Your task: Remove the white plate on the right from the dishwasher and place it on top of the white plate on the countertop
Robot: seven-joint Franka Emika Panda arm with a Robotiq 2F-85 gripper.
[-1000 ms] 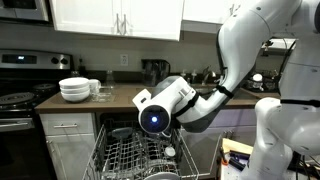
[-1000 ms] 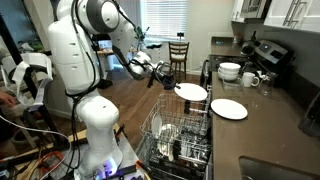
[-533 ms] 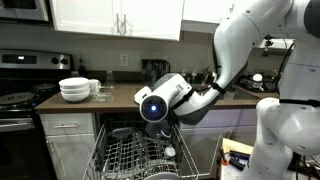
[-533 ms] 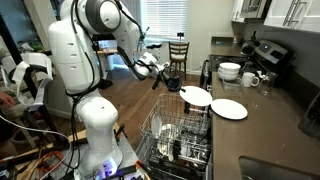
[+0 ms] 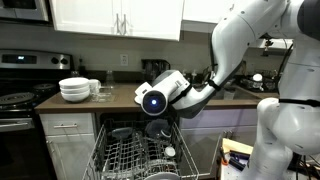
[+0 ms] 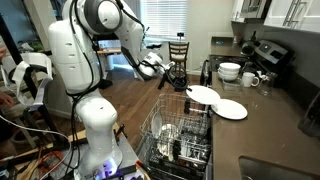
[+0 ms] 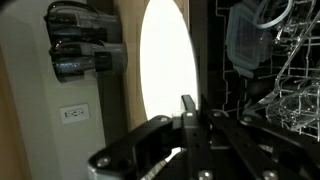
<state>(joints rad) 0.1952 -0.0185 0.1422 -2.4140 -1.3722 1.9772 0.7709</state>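
White and round, the held plate (image 6: 203, 95) is pinched by its rim in the gripper (image 6: 178, 80), whose jaws are clamped tight on it. It lies nearly flat in the air, reaching out past the gripper toward the countertop (image 6: 275, 125). In the wrist view it runs away from the fingertips (image 7: 188, 108) as a bright oval.

Just beyond the plate's far edge, on the dark brown worktop, rests a second white plate (image 6: 229, 109). The two overlap slightly in the exterior view, and I cannot tell whether they touch.

Below the gripper stands the pulled-out dishwasher rack (image 6: 175, 135), its wire tines also filling the side of the wrist view next to the fingers.

Further along the counter from the gripper, past both plates, stand a stack of white bowls (image 6: 230, 71) and a mug (image 6: 250, 79). Ahead of the gripper, off to the side of the plate, the wrist camera catches a dark appliance (image 7: 85, 45) and a wall outlet (image 7: 72, 114).
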